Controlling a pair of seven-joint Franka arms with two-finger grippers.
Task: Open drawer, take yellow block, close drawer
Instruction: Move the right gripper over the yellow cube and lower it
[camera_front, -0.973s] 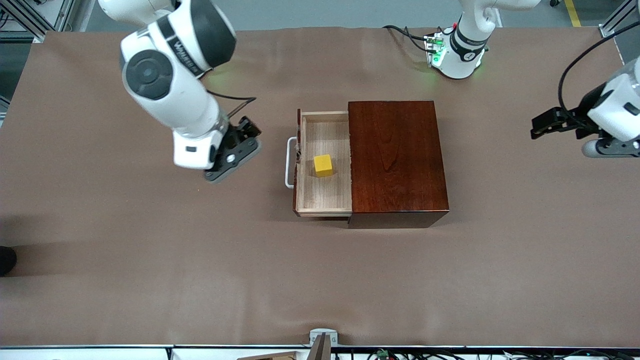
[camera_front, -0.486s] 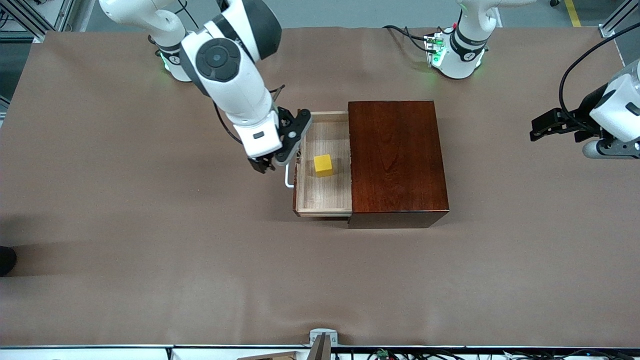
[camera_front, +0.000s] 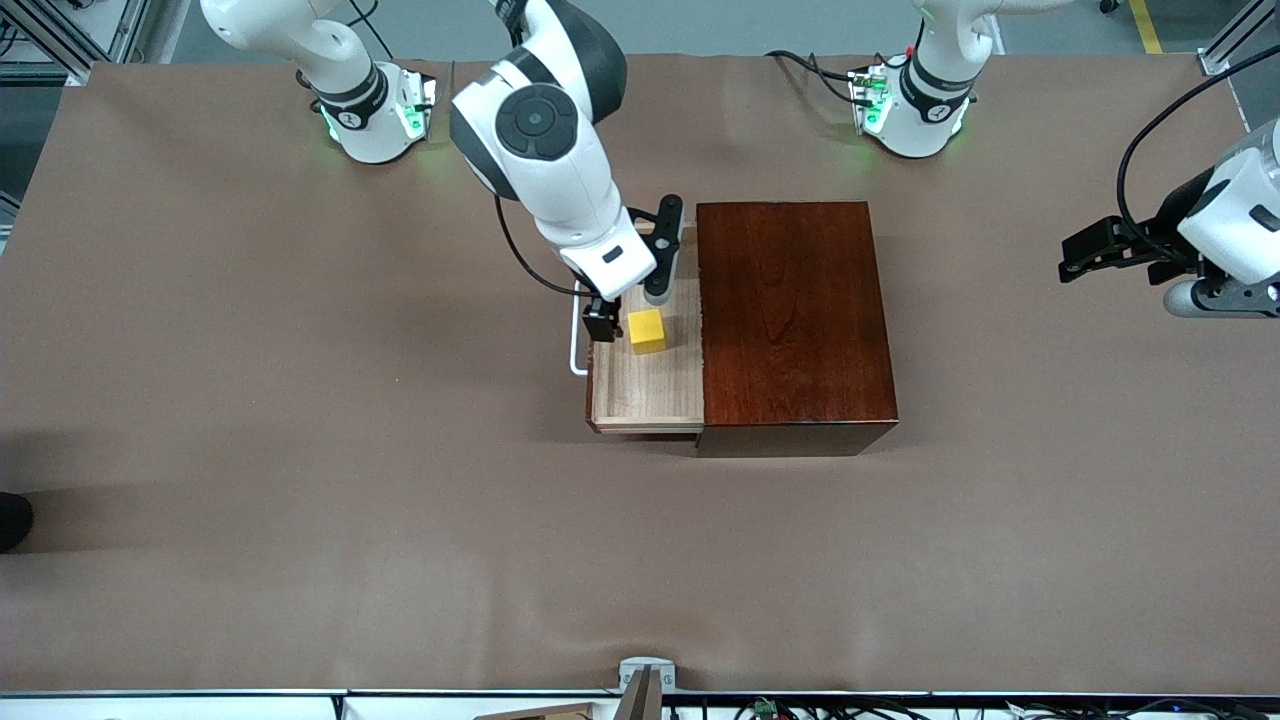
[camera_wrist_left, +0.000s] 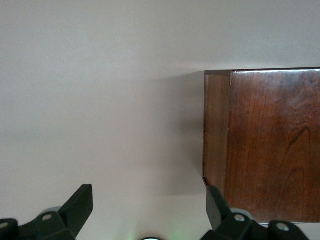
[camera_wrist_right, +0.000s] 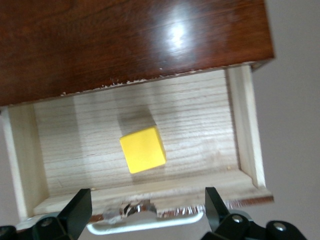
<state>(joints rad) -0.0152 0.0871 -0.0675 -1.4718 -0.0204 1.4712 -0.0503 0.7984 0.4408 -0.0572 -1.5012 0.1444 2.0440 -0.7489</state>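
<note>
Right gripper (camera_front: 628, 312) hung over the open drawer (camera_front: 648, 395), its jaws spread wide and empty. In the front view one finger stood over the drawer's handle-side wall and the other was in plain view beside the hand; no contact with the yellow block (camera_front: 647, 331) was visible. The right wrist view showed the yellow block (camera_wrist_right: 143, 149) lying below the jaws and roughly midway between the two fingertips (camera_wrist_right: 77, 207), offset toward the dark box rather than directly under them. The coming descent was judged to turn on this offset: a short shift toward the box before lowering should centre the jaws on the block.

The block rested flat on the drawer floor, about midway along the tray's length and clear of all four walls. Being a cube, it had no long axis; its faces were turned slightly off square to the drawer walls, so a small wrist rotation may be needed for flush contact.

The drawer stood pulled out from the wooden box (camera_front: 790, 310) toward the right arm's end of the worktop (camera_front: 300, 450), its white handle (camera_front: 574, 345) leading. Its long axis ran from nearer the front camera to farther.

Left gripper (camera_front: 1085, 250) waited over bare worktop at the left arm's end, well apart from the box, jaws open and empty. The right arm was plainly the nearer one.
</note>
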